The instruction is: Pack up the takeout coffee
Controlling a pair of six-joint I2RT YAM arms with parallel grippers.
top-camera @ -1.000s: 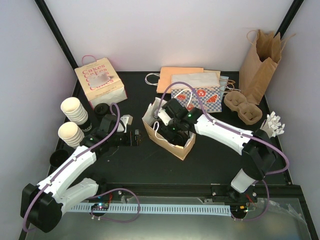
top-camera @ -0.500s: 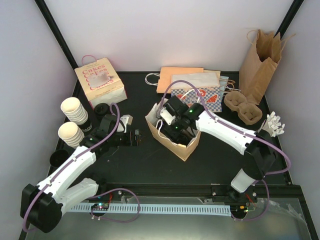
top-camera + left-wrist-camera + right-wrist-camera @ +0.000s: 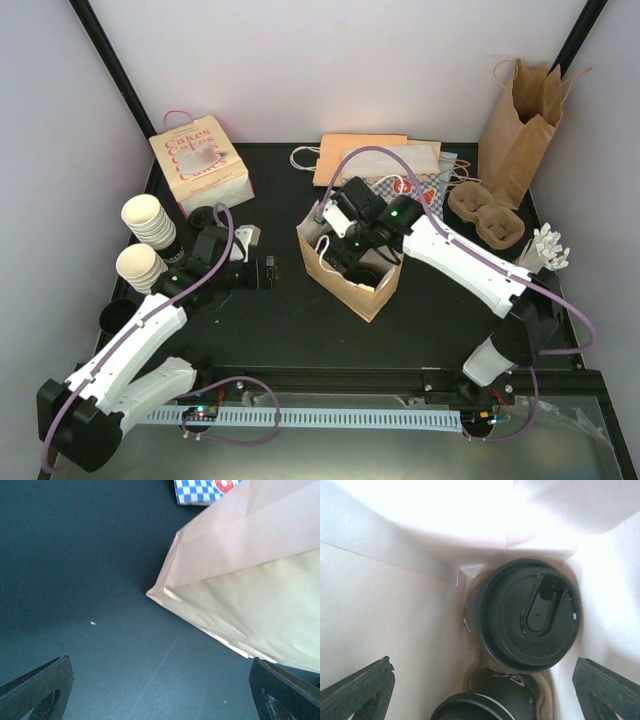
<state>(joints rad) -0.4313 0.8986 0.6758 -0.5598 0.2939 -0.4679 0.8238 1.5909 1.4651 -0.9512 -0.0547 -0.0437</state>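
Looks straight down from the wide, empty right claw onto the takeout coffee, upright and lid-up in a cup carrier inside the paper bag beside a second lidded cup; puts the left claw, equally wide, outside the bag's corner, farther off.

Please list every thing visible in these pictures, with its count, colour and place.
takeout coffee: two, black lids, inside the open bag
open bag: one, brown outside, white inside, table centre
cake box: one, pink and cream, back left
lidless cup stacks: two, cream, left edge
loose lids: at least two, black, left side
flat bags: several, orange, white, blue-checked, back centre
cup carriers: two, brown, one at the right side, one inside the open bag
tall bag: one, brown, back right
spiky item: one, white, right edge, kind unclear
table: one, black
left fingers: two, dark, open, beside the open bag
right fingers: two, dark, open, above the coffees
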